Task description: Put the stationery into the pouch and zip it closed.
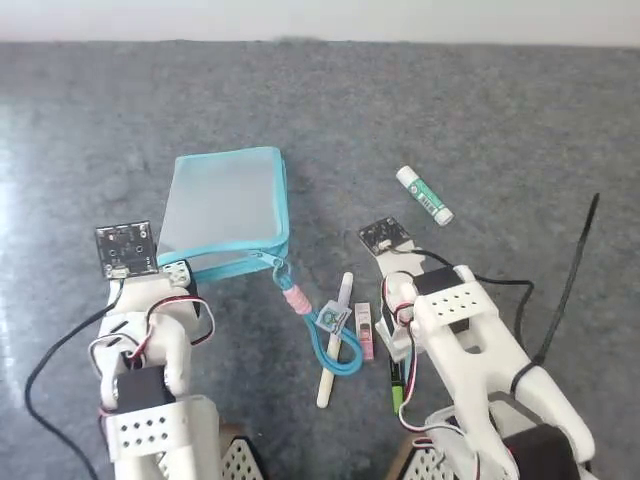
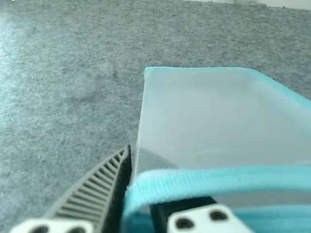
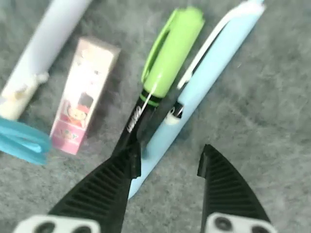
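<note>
The translucent pouch (image 1: 225,205) with teal edging lies left of centre, its zipper pull and teal strap (image 1: 335,345) trailing toward the stationery. My left gripper (image 1: 178,272) is at the pouch's near left corner. In the left wrist view it (image 2: 143,184) is shut on the teal edge of the pouch (image 2: 214,126). My right gripper (image 1: 398,345) is down at the table, open (image 3: 170,153) beside a light blue pen (image 3: 209,73) and a green-capped marker (image 3: 167,53), the pen's end lying between its jaws. A pink eraser (image 3: 82,97) and a white pen (image 3: 46,43) lie beside them.
A green-and-white glue stick (image 1: 424,194) lies apart at the back right. The white pen (image 1: 335,340) and eraser (image 1: 364,330) rest between the two arms, the strap looped over the pen. Grey carpet surrounds everything; a black cable (image 1: 570,280) runs along the right.
</note>
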`<action>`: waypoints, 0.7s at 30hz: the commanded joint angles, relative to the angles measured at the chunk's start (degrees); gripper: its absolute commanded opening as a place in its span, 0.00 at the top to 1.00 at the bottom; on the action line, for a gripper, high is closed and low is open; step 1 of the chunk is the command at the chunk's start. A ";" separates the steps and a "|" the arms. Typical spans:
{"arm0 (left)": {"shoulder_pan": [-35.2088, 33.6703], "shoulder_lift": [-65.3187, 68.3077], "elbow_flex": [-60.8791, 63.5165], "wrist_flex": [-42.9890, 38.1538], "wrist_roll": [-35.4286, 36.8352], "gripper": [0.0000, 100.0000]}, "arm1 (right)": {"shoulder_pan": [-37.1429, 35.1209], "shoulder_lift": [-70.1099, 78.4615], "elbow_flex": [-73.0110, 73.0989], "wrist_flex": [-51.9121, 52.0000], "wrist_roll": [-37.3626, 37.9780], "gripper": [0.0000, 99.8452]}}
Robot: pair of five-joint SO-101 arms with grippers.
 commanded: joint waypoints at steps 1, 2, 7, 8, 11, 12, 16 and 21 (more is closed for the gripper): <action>-0.18 -0.70 -1.36 -1.85 0.35 0.99 | 0.48 0.04 0.62 -0.31 0.70 0.81; -0.18 -0.70 -1.36 -1.85 0.35 0.99 | 0.57 0.04 0.62 -0.48 0.79 0.81; -0.09 -0.70 -1.36 -1.85 0.35 0.99 | 0.40 0.04 0.62 -0.84 0.79 0.96; -0.09 -0.70 -1.36 -1.85 0.35 0.99 | 0.40 -0.04 0.44 -1.01 0.79 1.00; 1.76 -0.35 -1.01 -1.85 0.44 0.99 | 0.84 -0.57 0.35 -1.71 0.79 0.98; 3.69 -0.35 -0.31 -1.85 0.44 0.99 | 0.84 -0.66 -0.35 -1.45 0.88 0.99; 11.96 -0.35 3.03 -5.19 0.35 0.99 | 1.71 -0.66 -5.54 3.12 3.25 0.99; 15.74 -0.70 4.79 -7.12 0.35 0.99 | 4.70 -0.75 -15.38 11.30 7.21 0.99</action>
